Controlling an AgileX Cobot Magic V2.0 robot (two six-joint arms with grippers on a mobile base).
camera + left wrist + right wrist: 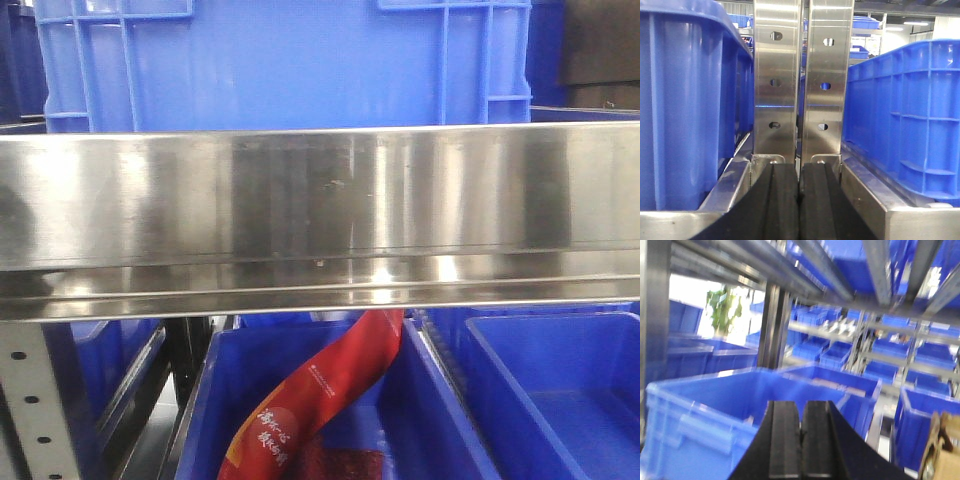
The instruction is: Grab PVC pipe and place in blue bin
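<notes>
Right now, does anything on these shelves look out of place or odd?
One thing: a red printed banner hangs slanted into the blue bin under the steel shelf, where the other bins hold nothing visible. No PVC pipe shows. Both grippers, left and right, are shut and empty.

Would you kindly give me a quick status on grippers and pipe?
Left gripper shut, empty, facing shelf uprights. Right gripper shut, empty, over a blue bin. No PVC pipe in view.

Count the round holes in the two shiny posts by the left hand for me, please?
6. Left post: three holes stacked top, middle, low. Right post: three at matching heights. The closed left gripper below may hide more.
</notes>
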